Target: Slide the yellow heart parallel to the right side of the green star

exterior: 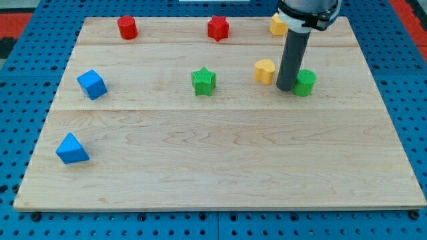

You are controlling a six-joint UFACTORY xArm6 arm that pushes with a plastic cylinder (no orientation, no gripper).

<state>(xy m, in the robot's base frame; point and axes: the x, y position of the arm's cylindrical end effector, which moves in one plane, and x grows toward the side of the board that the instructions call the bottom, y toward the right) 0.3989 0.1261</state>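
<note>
Currently the yellow heart (pixel 265 70) is seen on the table (pixel 213 167) well to the right of the green star (pixel 203 81), slightly nearer the view's top, with my tip (pixel 287 89) set between the heart and the green cylinder (pixel 305 82). No jaws are carried by the end effector, a bare rod holding nothing. The heart is best nudged gently leftward and slightly toward the view's bottom, so that the cylinder is not disturbed and the heart is levelled with the star.
</note>
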